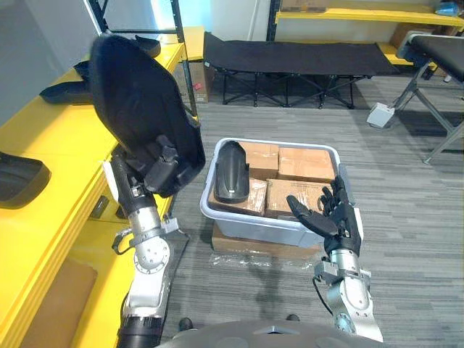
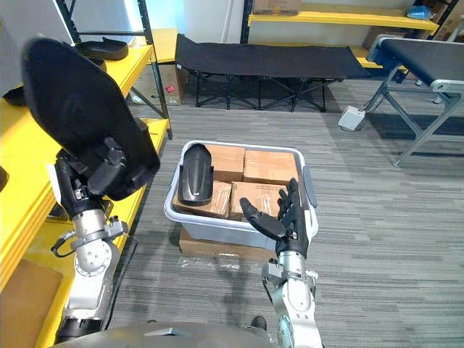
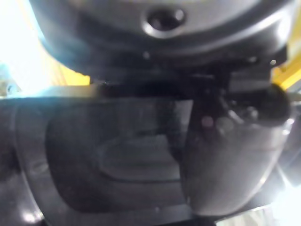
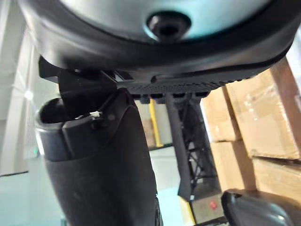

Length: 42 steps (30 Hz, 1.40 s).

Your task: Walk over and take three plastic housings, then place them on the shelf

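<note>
Pinching blk housing (image 1: 141, 101) base, L hand (image 1: 154, 172) fingers

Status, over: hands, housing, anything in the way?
Left robot hand shut on black housing, raised by yellow shelf. Right robot hand open by grey bin. Second housing lies in bin. Path looks clear.

We see a black curved plastic housing (image 1: 138, 101), brown cardboard boxes (image 1: 306, 164), a pale grey plastic tub (image 1: 254, 223), a yellow metal shelf (image 1: 51, 210) and a grey striped carpet floor (image 1: 406, 217).
</note>
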{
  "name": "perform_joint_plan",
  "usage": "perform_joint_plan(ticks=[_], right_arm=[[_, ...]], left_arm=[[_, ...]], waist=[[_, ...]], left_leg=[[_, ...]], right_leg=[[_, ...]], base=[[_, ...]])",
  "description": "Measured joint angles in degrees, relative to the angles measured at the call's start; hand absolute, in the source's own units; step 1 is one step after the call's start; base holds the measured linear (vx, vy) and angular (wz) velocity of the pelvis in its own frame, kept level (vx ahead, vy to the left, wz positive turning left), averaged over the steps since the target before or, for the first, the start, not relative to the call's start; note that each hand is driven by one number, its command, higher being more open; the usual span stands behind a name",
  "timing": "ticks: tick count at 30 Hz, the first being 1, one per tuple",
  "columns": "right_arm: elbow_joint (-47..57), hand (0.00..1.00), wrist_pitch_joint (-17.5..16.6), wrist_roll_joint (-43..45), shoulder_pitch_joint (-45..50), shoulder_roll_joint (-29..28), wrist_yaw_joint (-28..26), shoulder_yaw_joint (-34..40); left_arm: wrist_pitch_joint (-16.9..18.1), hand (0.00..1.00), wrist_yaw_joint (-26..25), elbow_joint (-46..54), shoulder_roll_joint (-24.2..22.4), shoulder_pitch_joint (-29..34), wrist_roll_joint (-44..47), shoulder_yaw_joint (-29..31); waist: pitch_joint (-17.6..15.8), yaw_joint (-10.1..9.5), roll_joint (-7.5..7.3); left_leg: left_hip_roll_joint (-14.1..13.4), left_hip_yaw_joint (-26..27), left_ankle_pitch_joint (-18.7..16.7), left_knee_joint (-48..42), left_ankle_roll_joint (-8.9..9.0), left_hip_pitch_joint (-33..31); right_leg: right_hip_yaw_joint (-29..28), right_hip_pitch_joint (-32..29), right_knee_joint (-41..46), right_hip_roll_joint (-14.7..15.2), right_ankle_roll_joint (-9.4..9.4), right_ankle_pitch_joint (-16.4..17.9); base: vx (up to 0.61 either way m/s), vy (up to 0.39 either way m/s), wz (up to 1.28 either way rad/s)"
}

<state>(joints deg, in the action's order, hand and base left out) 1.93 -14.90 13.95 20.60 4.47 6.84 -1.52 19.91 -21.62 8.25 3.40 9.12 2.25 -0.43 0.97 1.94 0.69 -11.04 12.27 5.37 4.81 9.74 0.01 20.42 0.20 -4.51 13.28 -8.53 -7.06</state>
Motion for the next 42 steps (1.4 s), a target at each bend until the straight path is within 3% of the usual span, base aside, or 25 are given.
perform_joint_plan(ticks=[6, 12, 14, 19, 24, 28, 32, 33, 35, 36, 38, 40, 42], right_arm=[[0.11, 1.00, 0.02, 3.38, -0.60, 0.33, -3.20, -0.88], [0.13, 1.00, 1.85, 4.36, -7.14, 2.05, -4.18, -7.16], [-0.07, 1.00, 2.11, 2.94, -10.05, 2.91, -5.44, -9.96], [-2.36, 1.00, 2.08, -2.48, -18.59, 4.96, -7.59, -12.65], [-2.35, 1.00, 2.26, -0.71, -19.68, 5.00, -9.62, -11.43], [-1.50, 1.00, 3.32, 2.40, -15.23, 4.68, -12.24, -7.57], [-1.50, 1.00, 3.19, 0.46, -13.76, 4.75, -12.36, -5.01], [-1.50, 1.00, 3.19, -0.30, -13.67, 4.71, -12.08, -4.92], [-1.49, 1.00, 3.00, -0.40, -13.19, 4.66, -10.65, -4.91], [-1.47, 1.00, 2.75, -0.74, -13.00, 4.64, -9.66, -4.66], [-1.40, 1.00, 2.56, -0.76, -12.95, 4.54, -9.07, -4.61], [-0.48, 1.00, 1.44, -0.78, -13.48, 4.37, -10.36, -4.52], [-0.37, 1.00, 1.42, -0.65, -14.38, 4.47, -11.93, -4.33]], left_arm=[[0.11, 0.00, 2.38, 4.85, 0.01, 4.99, 5.17, 2.14], [1.61, 0.00, 4.87, 12.59, -0.18, 7.58, 8.29, 6.10], [3.14, 0.00, 6.93, 15.34, -0.32, 10.20, 11.20, 9.30], [3.92, 0.00, 8.76, 16.93, -0.89, 14.26, 13.91, 17.43], [3.93, 0.00, 9.71, 16.93, -1.34, 14.41, 15.24, 20.82], [3.92, 0.00, 17.05, 16.94, -1.12, 13.34, 15.12, 20.07], [3.96, 0.00, 23.44, 16.95, -0.32, 13.25, 15.46, 17.92], [3.96, 0.00, 24.29, 16.95, 0.11, 13.25, 15.60, 17.59], [3.98, 0.00, 26.70, 16.88, 2.06, 13.22, 16.10, 15.76], [4.00, 0.00, 27.77, 16.78, 3.22, 13.17, 16.12, 14.27], [4.07, 0.00, 28.49, 16.78, 4.56, 13.21, 16.04, 12.22], [4.34, 0.00, 28.22, 16.64, 4.91, 13.15, 16.05, 11.80], [4.33, 0.00, 27.14, 15.65, 4.84, 13.31, 15.97, 11.20]], waist=[[-0.07, -1.23, 0.01], [-0.96, -5.76, 0.45], [-1.37, -8.25, 0.00], [-2.13, -11.67, -1.34], [-2.69, -11.80, -2.07], [-3.08, -10.64, -2.11], [-5.00, -10.68, -0.26], [-5.17, -10.61, -0.20], [-5.36, -9.55, -0.60], [-5.48, -9.23, -0.77], [-5.71, -9.43, -1.43], [-6.20, -9.26, -2.68], [-6.93, -8.51, -2.06]], left_leg=[[0.01, -1.89, -0.89, -0.81, -0.42, -0.65], [0.86, -9.45, -1.44, -3.61, -0.44, -3.62], [1.32, -11.26, -1.41, -3.59, -0.43, -3.67], [1.94, -12.53, -1.30, -3.52, -0.19, -3.76], [2.03, -13.41, -1.47, -3.55, -0.16, -3.65], [3.39, -15.22, 0.72, -3.44, -1.53, -6.23], [4.71, -19.53, 2.89, -1.46, -1.79, -7.12], [5.06, -20.24, 2.95, -1.56, -1.86, -7.40], [6.43, -22.81, 3.28, -1.56, -2.66, -7.62], [6.81, -23.66, 3.56, -1.36, -3.07, -7.76], [7.09, -23.64, 4.24, -0.99, -3.69, -8.06], [8.45, -23.42, 6.27, -0.27, -3.18, -8.90], [8.47, -19.35, 7.86, -0.28, -3.94, -9.08]], right_leg=[[2.31, 1.34, -0.01, 0.05, -0.11, 0.50], [9.57, 5.09, 0.00, 0.32, -0.65, 1.94], [11.35, 6.46, 0.00, 0.41, -1.01, 2.54], [12.67, 7.36, 0.02, 0.74, -1.17, 2.70], [14.03, 7.87, 1.45, 0.92, -0.61, 3.53], [19.19, 8.86, 4.28, 2.21, -1.54, 6.61], [21.75, 8.85, 9.58, 3.85, -1.83, 9.73], [21.62, 8.72, 11.15, 4.36, -1.27, 10.73], [16.60, 7.91, 16.15, 5.58, 1.95, 14.33], [12.55, 6.95, 18.99, 5.99, 2.58, 14.93], [10.32, 6.09, 21.60, 6.52, 2.36, 15.94], [10.05, 5.86, 21.21, 7.59, 0.62, 18.51], [9.64, 6.13, 20.14, 7.21, 0.14, 18.60]], base=[[0.00, -0.001, 0.16], [-0.02, -0.002, 0.59], [0.02, -0.007, 0.49], [0.03, -0.002, 0.17], [0.02, -0.008, 0.13], [0.00, -0.024, 0.64], [-0.03, 0.007, 0.61], [-0.05, 0.016, 0.70], [-0.02, 0.018, 0.81], [0.00, 0.005, 0.72], [-0.01, -0.020, 0.48], [-0.02, -0.058, 0.26], [-0.08, -0.008, 0.17]])
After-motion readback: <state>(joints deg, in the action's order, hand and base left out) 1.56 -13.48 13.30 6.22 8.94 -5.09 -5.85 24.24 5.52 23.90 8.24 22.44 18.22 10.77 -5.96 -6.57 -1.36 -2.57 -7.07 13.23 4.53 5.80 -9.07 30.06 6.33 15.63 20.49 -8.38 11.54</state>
